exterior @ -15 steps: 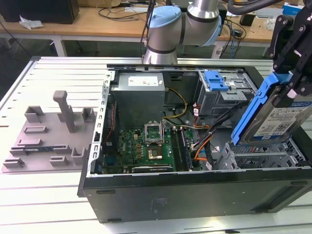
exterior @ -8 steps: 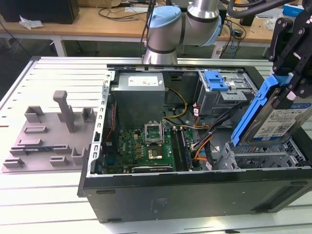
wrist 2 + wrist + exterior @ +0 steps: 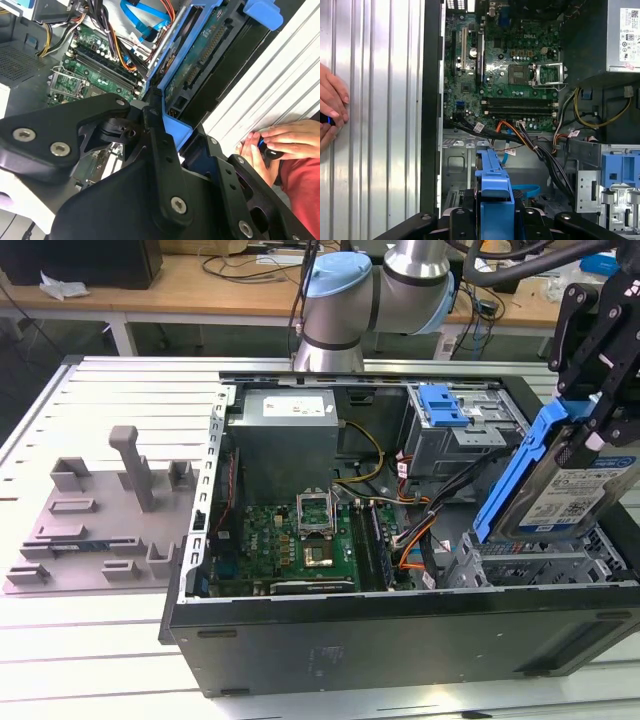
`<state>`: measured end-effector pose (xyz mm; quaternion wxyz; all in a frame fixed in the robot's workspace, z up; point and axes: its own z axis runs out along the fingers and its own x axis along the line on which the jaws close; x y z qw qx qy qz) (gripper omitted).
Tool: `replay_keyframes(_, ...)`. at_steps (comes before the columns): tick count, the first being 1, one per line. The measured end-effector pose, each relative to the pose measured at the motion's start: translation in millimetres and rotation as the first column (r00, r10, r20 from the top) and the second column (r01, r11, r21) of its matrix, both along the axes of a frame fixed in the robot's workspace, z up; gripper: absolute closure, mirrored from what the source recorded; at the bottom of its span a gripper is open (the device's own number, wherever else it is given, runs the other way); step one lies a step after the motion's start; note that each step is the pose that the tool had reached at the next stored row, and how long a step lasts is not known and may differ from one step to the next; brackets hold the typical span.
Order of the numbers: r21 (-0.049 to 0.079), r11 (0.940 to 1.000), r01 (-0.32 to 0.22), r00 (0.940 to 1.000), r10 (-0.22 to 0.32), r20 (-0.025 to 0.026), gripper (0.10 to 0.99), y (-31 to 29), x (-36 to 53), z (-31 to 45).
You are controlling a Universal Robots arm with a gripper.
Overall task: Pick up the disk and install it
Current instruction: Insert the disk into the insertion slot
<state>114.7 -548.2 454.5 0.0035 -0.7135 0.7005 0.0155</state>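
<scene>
Exterior view: the gripper (image 3: pixel 590 425) is clenched on the upper end of the disk (image 3: pixel 565 490) and holds it over the cage (image 3: pixel 530 565), at the corner of the open case (image 3: pixel 400 640) on the exterior view's right. The disk is not seated. Whether its lower end touches the cage cannot be told.

Risks, as judged:
- The disk is held by one end only, so a knock against the cage rim could twist it in the grasp.
- The cables (image 3: pixel 420 540) lie just beside the lower end, which could snag them if it drifts inward.
- The disk is only roughly lined up with the cage and may jam if pushed.
- In the second wrist view a person's hand (image 3: pixel 280 142) rests on the worktop (image 3: pixel 100 640) near the case.

Orientation: the long axis runs about upright, though from the camera's angle the low end seems to point toward the exterior view's left and the high end toward its right. The labelled face is toward the camera.
</scene>
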Motion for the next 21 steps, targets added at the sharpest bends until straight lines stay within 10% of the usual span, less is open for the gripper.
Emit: replay_keyframes(21,-0.013,0.9998,0.013,0.9999,-0.013,0.0024,0.722,1.5,-0.7,-28.3)
